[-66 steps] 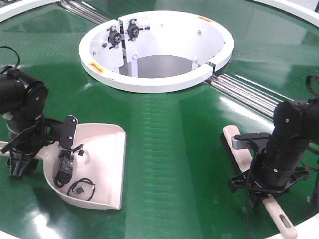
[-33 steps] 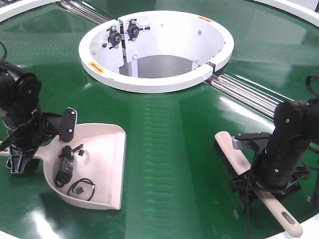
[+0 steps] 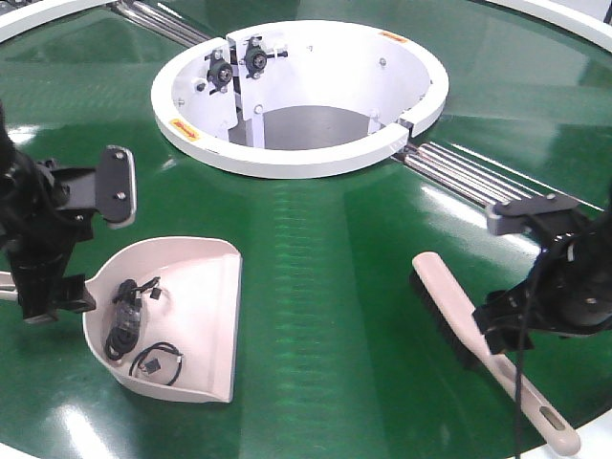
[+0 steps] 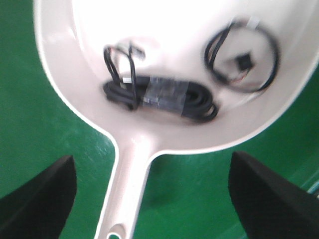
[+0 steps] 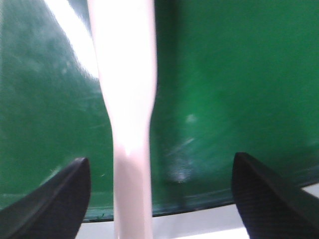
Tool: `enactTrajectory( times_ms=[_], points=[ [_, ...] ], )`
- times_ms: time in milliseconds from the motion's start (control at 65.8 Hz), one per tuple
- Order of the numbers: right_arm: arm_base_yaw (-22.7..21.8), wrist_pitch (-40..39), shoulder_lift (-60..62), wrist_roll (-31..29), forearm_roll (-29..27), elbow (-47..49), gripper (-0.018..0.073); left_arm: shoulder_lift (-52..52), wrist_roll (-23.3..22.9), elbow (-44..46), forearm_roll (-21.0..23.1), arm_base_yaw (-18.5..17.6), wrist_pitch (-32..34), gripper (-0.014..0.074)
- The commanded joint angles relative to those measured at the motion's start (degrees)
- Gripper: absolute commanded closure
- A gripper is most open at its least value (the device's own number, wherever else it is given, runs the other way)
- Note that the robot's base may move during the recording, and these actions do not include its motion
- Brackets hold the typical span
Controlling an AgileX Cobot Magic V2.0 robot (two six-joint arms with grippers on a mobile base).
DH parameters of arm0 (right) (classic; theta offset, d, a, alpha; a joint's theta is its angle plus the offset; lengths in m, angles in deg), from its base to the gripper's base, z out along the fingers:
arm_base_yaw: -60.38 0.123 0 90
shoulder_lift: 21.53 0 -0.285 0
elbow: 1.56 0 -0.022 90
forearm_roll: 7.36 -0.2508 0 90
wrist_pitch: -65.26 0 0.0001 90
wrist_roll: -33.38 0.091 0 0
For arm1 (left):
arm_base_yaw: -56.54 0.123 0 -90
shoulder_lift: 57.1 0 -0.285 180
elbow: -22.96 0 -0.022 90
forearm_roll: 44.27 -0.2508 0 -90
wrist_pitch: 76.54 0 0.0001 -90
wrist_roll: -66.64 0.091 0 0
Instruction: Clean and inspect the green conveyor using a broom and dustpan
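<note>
The broom [image 3: 478,335] is laid flat on the green conveyor [image 3: 325,287] at the near right, its long axis run from bristles at far left to handle at near right. The handle is seen between and below the spread, empty jaws of the right gripper [image 5: 159,199], the nearer one. The dustpan [image 3: 182,316], at the near left, is likewise released by the left gripper [image 4: 149,199].

Landmark: white collar [image 3: 287,158], set in the green conveyor [image 3: 325,277]. Dustpan [image 3: 196,316] lies on the belt in front of the collar, to its left. Coiled cable [image 3: 122,320] and small wire loop [image 3: 158,361] lie in the pan. Broom [image 3: 478,335] lies on the belt in front of the collar, to its right, well apart from the dustpan.
</note>
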Motion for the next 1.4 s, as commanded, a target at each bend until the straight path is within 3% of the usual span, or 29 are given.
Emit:
enactTrajectory(
  times_ms=[0, 319, 425, 562, 683, 805, 1139, 1382],
  points=[
    [-0.37, -2.74, 5.94, 0.00, 1.36, 1.16, -0.0006, -5.85, -0.54, 1.63, 4.65, -0.37, 0.50, 0.0004],
    [-0.37, -11.45, 21.08, 0.00, 1.31, 1.16, -0.0006, -19.38, -0.54, 1.63, 22.10, -0.37, 1.62, 0.0004],
    [-0.37, -13.46, 25.92, -0.89, 1.31, 0.99, -0.0005, -23.50, -1.88, 1.63, 23.88, -0.37, 1.92, 0.0015],
    [-0.37, -18.91, 33.14, -2.61, 1.31, -2.55, -0.0004, -29.15, -10.86, 1.63, 20.68, -0.37, 6.59, 0.0057],
    [-0.37, -23.34, 40.35, -2.68, 0.90, -8.29, -0.0004, -35.10, -22.57, 0.56, 13.70, -0.37, 11.93, 0.0106],
    [-0.37, -27.64, 47.24, -2.68, 0.86, -13.81, -0.0004, -42.82, -33.03, -6.34, 8.72, -0.37, 18.57, 0.0142],
    [0.55, -37.28, 65.83, -2.90, -0.03, -29.58, -0.0004, -67.66, -43.85, -37.83, 5.78, -0.37, 35.12, 0.0150],
    [0.51, -50.23, 72.81, -2.83, 0.01, -41.43, -0.0003, -74.15, -49.82, -52.17, 2.95, -0.37, 43.84, 0.0150]
  ],
)
